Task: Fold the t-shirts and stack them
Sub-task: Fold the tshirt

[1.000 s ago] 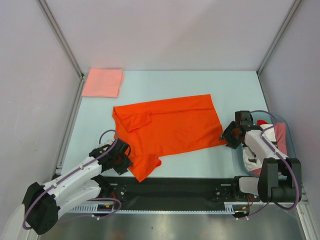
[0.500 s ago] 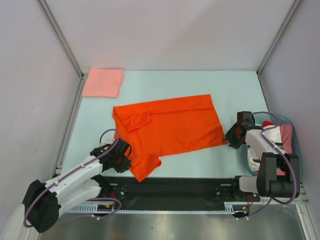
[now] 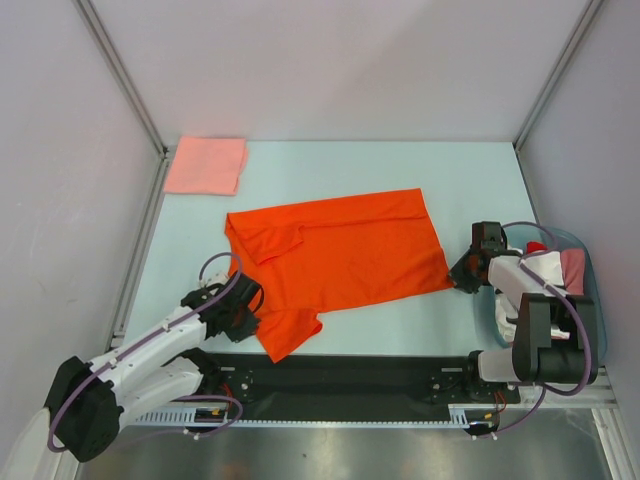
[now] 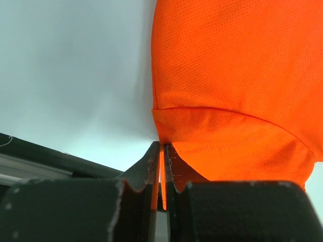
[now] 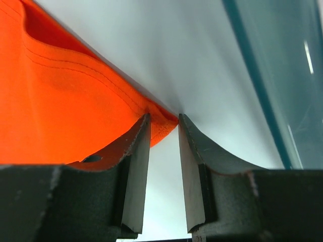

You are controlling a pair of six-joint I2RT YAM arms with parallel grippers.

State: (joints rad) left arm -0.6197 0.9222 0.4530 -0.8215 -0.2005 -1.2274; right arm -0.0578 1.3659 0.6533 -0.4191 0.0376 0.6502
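Note:
An orange t-shirt (image 3: pixel 340 255) lies spread flat in the middle of the table. My left gripper (image 3: pixel 243 303) is at its near left sleeve and is shut on a thin fold of the fabric edge (image 4: pixel 161 166); the rest of the shirt (image 4: pixel 232 75) fills the upper right of the left wrist view. My right gripper (image 3: pixel 463 274) is at the shirt's right hem corner. In the right wrist view the gripper (image 5: pixel 164 123) is narrowly open, and the hem corner (image 5: pixel 162 126) lies between the fingertips. A folded pink t-shirt (image 3: pixel 206 165) lies at the far left corner.
A clear bluish bin (image 3: pixel 585 262) holding red, pink and white clothes stands at the right edge, just behind my right arm; its wall (image 5: pixel 282 75) shows in the right wrist view. The black rail (image 3: pixel 350 375) runs along the near edge.
My left gripper has crept slightly forward with the sleeve edge in it. My right gripper has lowered a little, settling at the hem corner.

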